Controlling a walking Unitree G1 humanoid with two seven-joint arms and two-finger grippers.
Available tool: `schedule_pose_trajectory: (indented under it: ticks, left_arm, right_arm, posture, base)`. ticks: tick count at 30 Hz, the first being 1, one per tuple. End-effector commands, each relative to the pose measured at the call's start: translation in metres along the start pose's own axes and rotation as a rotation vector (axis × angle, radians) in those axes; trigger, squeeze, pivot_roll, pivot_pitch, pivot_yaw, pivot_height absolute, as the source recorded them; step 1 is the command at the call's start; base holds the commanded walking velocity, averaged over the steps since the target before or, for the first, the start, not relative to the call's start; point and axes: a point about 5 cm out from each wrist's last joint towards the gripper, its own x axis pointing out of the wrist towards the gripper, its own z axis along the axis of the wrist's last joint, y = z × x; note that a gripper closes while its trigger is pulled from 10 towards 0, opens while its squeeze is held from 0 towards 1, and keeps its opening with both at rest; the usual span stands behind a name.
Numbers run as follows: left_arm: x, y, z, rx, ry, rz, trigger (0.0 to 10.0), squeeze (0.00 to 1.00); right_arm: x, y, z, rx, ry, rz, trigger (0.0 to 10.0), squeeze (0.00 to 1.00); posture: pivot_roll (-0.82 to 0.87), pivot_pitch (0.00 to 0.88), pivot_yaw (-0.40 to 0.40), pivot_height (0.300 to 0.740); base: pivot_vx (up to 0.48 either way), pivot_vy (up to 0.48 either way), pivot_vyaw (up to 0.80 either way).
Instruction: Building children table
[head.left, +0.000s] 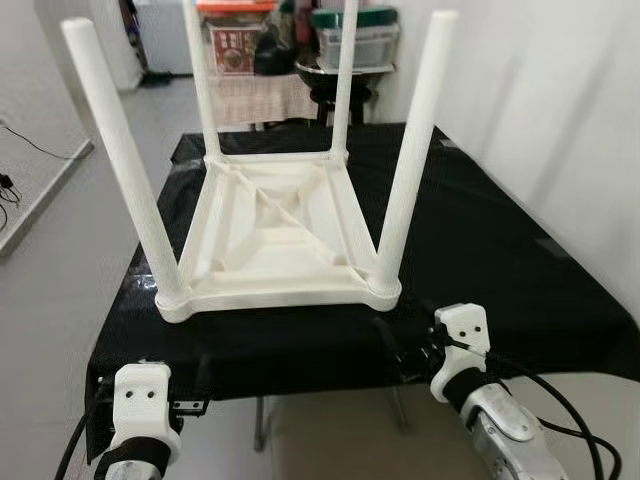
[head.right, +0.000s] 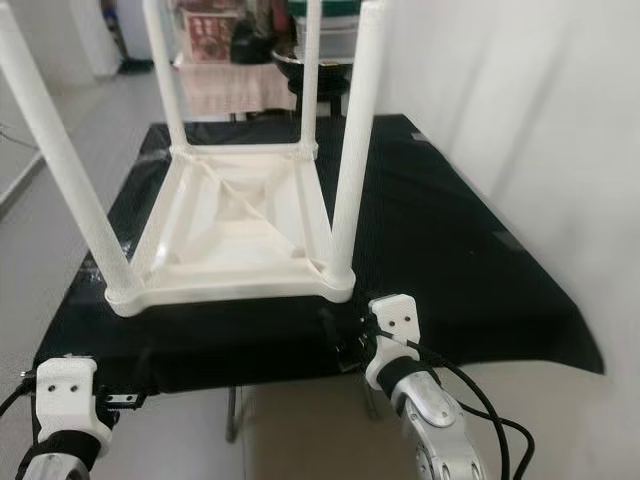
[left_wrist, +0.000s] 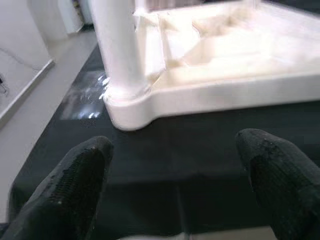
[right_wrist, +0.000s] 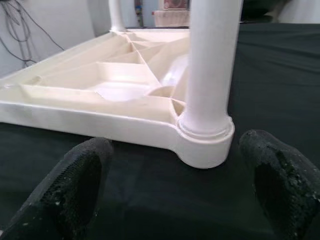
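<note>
The white table (head.left: 280, 235) stands upside down, legs up, near the tabletop's (head.left: 480, 250) front edge; left hand (left_wrist: 175, 185) and right hand (right_wrist: 175, 190) hover apart-fingered before its near corners.

We look down from the head in 2 eye views, each wrist view close behind 1 near corner of the upturned table (head.left: 285, 225).
</note>
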Motion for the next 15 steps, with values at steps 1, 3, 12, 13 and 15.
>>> schedule_pose_trajectory:
  ticks: [1,3,12,13,15]
  left_arm:
    - [-0.001,0.001,-0.005,0.008,0.018,-0.014,10.0,0.00]
    - [0.000,-0.002,-0.003,0.024,0.007,-0.042,10.0,0.00]
    - [0.004,-0.007,0.000,0.039,-0.012,-0.091,10.0,0.00]
    - [0.005,-0.009,0.001,0.039,-0.018,-0.112,10.0,0.00]
    - [0.006,-0.010,0.002,0.039,-0.021,-0.133,10.0,0.00]
  right_arm:
    - [0.002,0.002,0.003,0.040,-0.007,0.025,10.0,0.00]
    - [0.002,0.003,0.001,0.048,0.008,0.036,10.0,0.00]
    - [0.003,0.004,0.001,0.046,0.019,0.042,10.0,0.00]
    - [0.003,0.005,0.001,0.052,0.018,0.045,10.0,0.00]
    - [0.002,0.005,0.001,0.060,0.019,0.047,10.0,0.00]
  posture:
    - [-0.04,0.000,-0.016,0.740]
    - [-0.03,0.000,-0.018,0.740]
    - [-0.04,0.000,-0.015,0.740]
    - [-0.04,0.000,-0.017,0.740]
    - [-0.04,0.000,-0.017,0.740]
  base:
    - [0.375,0.000,0.00]
    - [0.371,0.000,0.00]
    - [0.370,0.000,0.16]
    - [0.270,0.000,0.00]
    - [0.000,0.000,0.00]
